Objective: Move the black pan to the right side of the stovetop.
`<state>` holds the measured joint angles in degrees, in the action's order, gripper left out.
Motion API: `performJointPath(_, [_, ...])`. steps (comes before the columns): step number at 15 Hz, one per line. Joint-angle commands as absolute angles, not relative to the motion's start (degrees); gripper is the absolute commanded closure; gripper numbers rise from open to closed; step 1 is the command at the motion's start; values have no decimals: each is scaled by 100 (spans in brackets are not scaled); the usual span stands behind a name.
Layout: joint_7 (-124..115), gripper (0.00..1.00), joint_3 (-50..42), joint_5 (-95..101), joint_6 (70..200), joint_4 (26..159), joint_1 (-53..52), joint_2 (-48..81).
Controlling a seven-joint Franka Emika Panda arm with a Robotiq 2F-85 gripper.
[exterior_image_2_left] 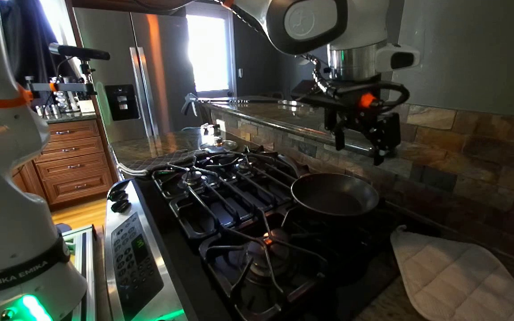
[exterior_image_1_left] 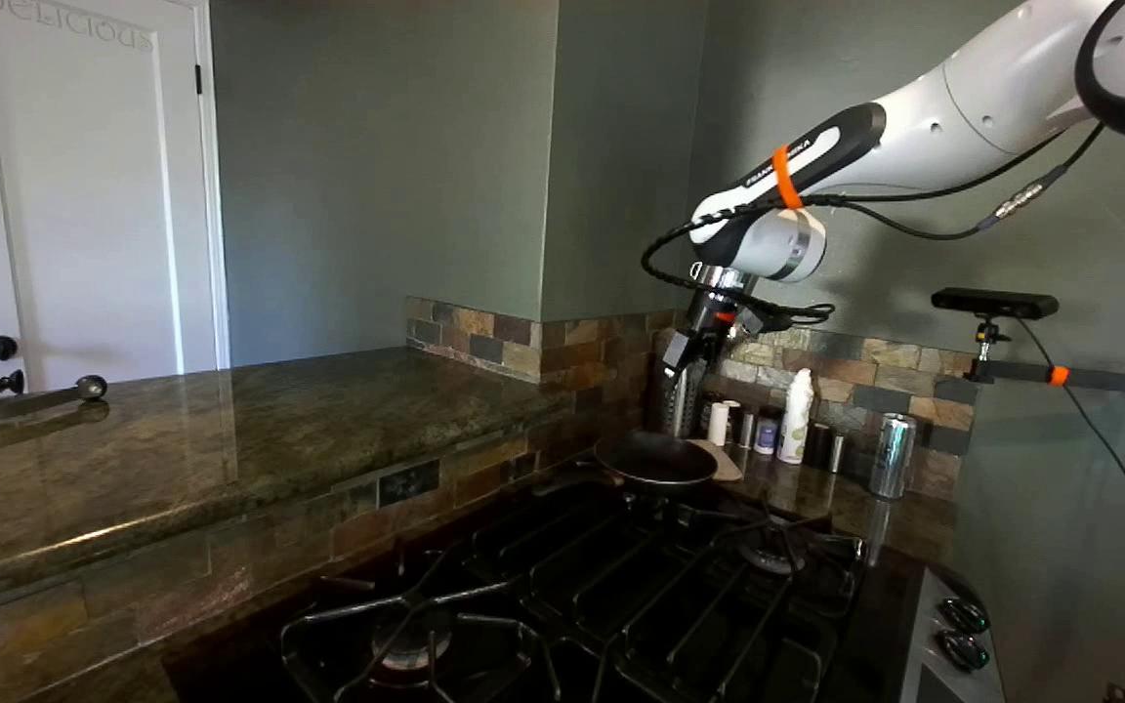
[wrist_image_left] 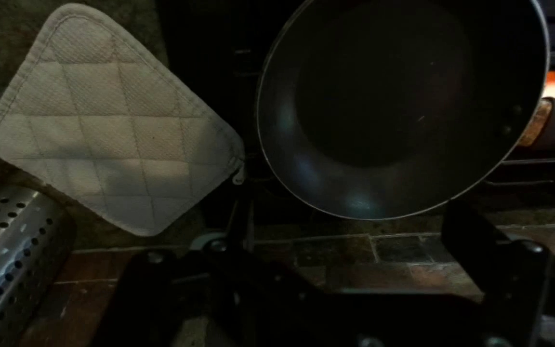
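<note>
The black pan [exterior_image_1_left: 657, 459] [exterior_image_2_left: 335, 194] sits upright on the rear grates of the stovetop [exterior_image_1_left: 611, 596] [exterior_image_2_left: 221, 200], by the tiled wall, in both exterior views. Its handle [exterior_image_2_left: 299, 167] points along the wall, away from the white pot holder. My gripper [exterior_image_2_left: 358, 150] is open and empty. It hangs above the pan's wall-side edge, apart from it. In an exterior view the gripper [exterior_image_1_left: 675, 366] shows small and dark above the pan. In the wrist view the pan [wrist_image_left: 403, 96] fills the upper right, and the spread fingers [wrist_image_left: 350, 209] stand near its lower rim.
A white quilted pot holder [exterior_image_2_left: 458, 267] [wrist_image_left: 113, 130] lies on the counter beside the stovetop. A perforated metal canister [wrist_image_left: 12, 255] stands by the wall corner. A white bottle [exterior_image_1_left: 797, 420], a metal can [exterior_image_1_left: 893, 454] and small jars line the counter. A raised stone ledge [exterior_image_1_left: 309, 410] runs behind the stovetop.
</note>
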<state>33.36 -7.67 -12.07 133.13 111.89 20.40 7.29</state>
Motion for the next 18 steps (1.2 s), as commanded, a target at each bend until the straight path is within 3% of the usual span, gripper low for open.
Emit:
performJointPath(1, [2835, 0, -903, -721, 13207, 11606, 1720, 212])
performJointPath(18, [2427, 0, -997, -399, 13018, 11590, 1414, 45])
